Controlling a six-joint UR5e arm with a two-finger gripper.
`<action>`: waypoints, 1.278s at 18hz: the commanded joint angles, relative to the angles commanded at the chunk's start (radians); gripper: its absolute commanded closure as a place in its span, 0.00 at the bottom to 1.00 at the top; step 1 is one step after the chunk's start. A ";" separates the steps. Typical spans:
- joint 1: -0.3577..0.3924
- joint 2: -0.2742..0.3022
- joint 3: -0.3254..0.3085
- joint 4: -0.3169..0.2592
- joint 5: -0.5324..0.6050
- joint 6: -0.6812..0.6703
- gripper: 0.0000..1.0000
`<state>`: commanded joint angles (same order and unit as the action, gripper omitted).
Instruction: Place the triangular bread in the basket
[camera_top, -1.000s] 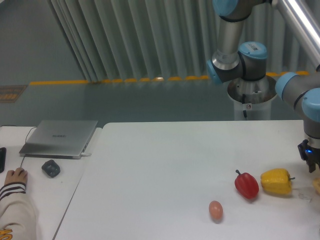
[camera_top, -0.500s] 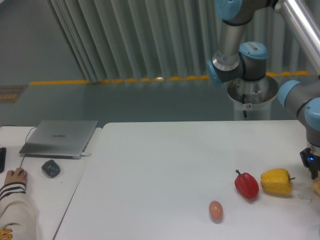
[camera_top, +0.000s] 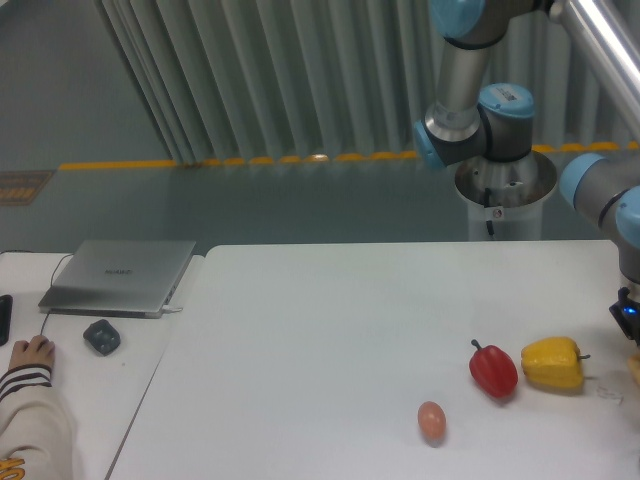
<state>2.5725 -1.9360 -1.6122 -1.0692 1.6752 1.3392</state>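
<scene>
Only a tan sliver of the triangular bread (camera_top: 636, 370) shows at the far right edge of the table, right of the yellow bell pepper (camera_top: 552, 363). My gripper (camera_top: 632, 322) hangs just above that sliver and is mostly cut off by the frame edge. A blue light glows on its body, but its fingers are hidden. The basket is out of view.
A red bell pepper (camera_top: 494, 369) lies left of the yellow one, and a small pinkish egg (camera_top: 431, 420) lies nearer the front. On the left side table are a laptop (camera_top: 120, 276), a mouse (camera_top: 102, 336) and a person's hand (camera_top: 30, 352).
My gripper has drifted right and slightly down, further past the frame's right edge. The peppers and egg have not moved, but the bread sliver has shifted slightly right.
</scene>
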 joint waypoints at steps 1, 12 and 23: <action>0.000 0.012 -0.006 0.000 -0.015 0.000 1.00; 0.003 -0.024 0.001 0.008 -0.026 0.000 0.39; 0.023 -0.046 0.012 0.015 -0.026 -0.002 0.40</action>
<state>2.5955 -1.9819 -1.5999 -1.0539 1.6490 1.3376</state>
